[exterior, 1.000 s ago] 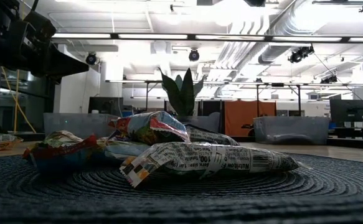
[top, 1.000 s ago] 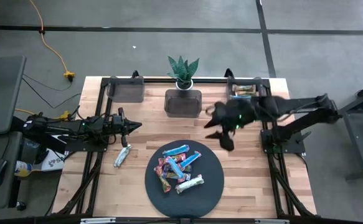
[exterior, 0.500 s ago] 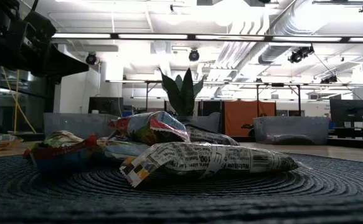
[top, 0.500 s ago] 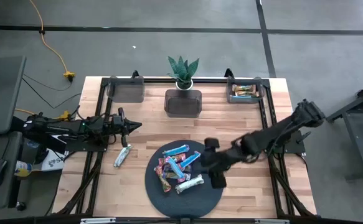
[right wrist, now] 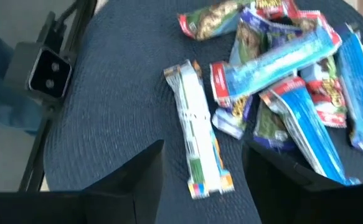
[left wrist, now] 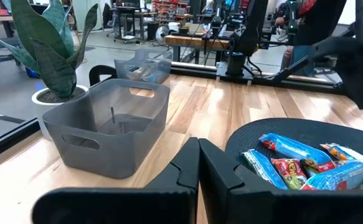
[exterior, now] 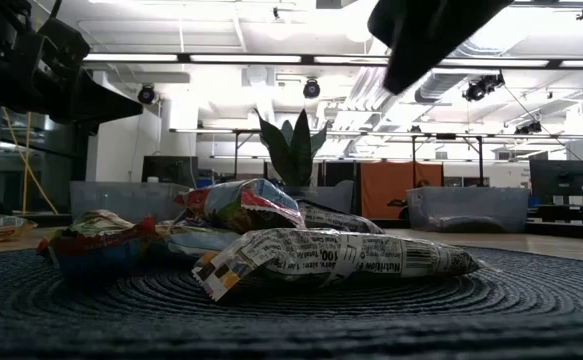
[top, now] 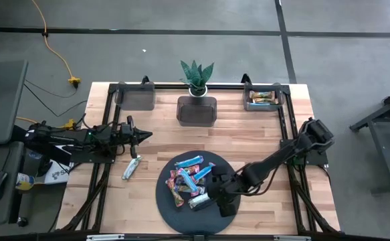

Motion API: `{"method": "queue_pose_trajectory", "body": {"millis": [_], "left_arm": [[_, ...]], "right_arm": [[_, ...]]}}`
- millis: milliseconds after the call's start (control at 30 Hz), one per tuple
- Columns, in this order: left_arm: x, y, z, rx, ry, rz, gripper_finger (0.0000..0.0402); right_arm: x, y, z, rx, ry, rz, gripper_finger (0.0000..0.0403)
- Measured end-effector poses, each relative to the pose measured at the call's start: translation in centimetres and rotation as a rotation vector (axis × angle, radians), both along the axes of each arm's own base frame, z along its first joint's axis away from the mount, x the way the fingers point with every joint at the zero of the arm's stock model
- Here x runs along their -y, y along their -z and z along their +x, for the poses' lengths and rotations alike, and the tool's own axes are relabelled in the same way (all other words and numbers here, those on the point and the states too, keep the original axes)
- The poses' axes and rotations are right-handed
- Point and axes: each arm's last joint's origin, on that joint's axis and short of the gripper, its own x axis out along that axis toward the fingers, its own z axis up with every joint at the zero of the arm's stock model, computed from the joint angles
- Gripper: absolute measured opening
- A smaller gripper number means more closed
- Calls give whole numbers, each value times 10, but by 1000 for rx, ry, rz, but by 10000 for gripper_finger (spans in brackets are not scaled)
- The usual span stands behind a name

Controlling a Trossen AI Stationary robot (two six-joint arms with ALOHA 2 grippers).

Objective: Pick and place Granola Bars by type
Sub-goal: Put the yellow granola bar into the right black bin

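Several granola bars (top: pixel 189 177) lie heaped on the round dark mat (top: pixel 174 207), blue, red-pink and brown-orange among them. A silver-green bar (right wrist: pixel 197 140) lies flat at the heap's near side. My right gripper (right wrist: pixel 203 150) is open and hovers over the mat, with one finger on either side of that bar; in the high view the gripper (top: pixel 215 195) is above the mat's near right part. Another silver-green bar (top: pixel 132 167) lies on the table left of the mat. My left gripper (left wrist: pixel 197 167) is shut and waits at the table's left (top: pixel 140 136).
Three clear grey bins stand along the far edge: left (top: pixel 136 97), middle (top: pixel 197 110) and right (top: pixel 265 99), the right one holding bars. A potted plant (top: pixel 197 75) stands behind the middle bin. Black frame rails (top: pixel 283 127) run along both sides of the table.
My right gripper has swung from near the far right bin toward the table's near edge and left, coming down over the mat until its open fingers stand over the silver-green bar. The bars have not moved.
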Motion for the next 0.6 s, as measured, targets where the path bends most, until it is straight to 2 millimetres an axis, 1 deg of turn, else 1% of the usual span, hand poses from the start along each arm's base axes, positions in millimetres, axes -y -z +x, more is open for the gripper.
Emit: {"method": "queue_pose_trajectory", "body": {"millis": [367,600], "left_arm": [[0,0,0,0,0,0,1],[0,0,0,0,0,0,1]], "right_arm": [[-7,33,15,-22,0,-13,194],[-8,44,21,-15,10,-11,194]]}}
